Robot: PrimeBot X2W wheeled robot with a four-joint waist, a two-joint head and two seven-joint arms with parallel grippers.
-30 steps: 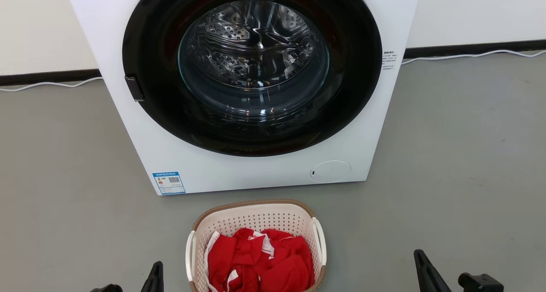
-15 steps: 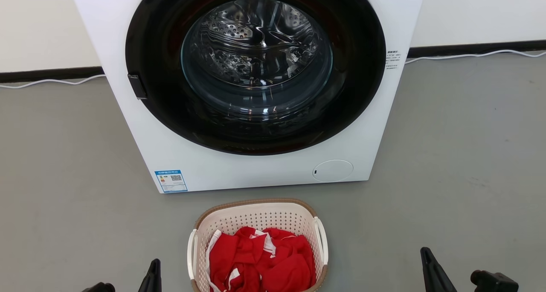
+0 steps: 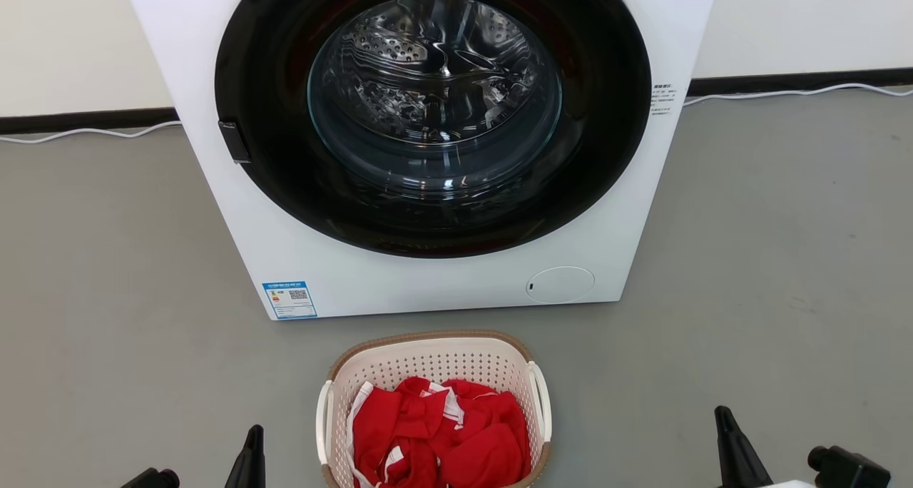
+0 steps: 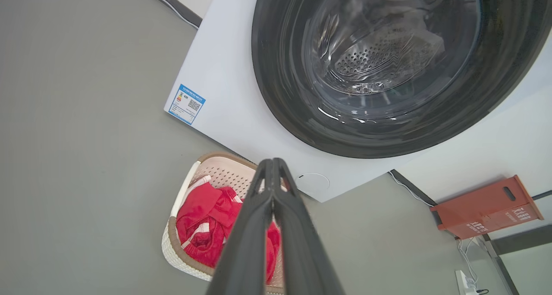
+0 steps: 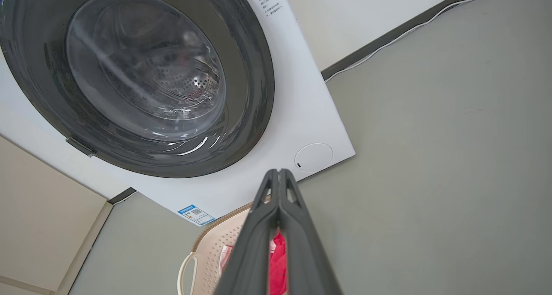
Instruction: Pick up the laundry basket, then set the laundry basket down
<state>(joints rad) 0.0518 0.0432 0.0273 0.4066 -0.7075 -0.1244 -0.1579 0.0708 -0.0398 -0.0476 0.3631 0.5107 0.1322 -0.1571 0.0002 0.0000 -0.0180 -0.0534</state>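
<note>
Head view: one laundry basket (image 3: 428,363) stands on the grey floor (image 3: 107,295), just in front of one white washing machine (image 3: 399,288). It has two white handles (left handle (image 3: 322,420), right handle (image 3: 542,402)) and one heap of red cloth (image 3: 442,438) inside. Two grippers flank it without touching: left gripper (image 3: 252,434) and right gripper (image 3: 723,417), each with both fingers pressed together on nothing
</note>
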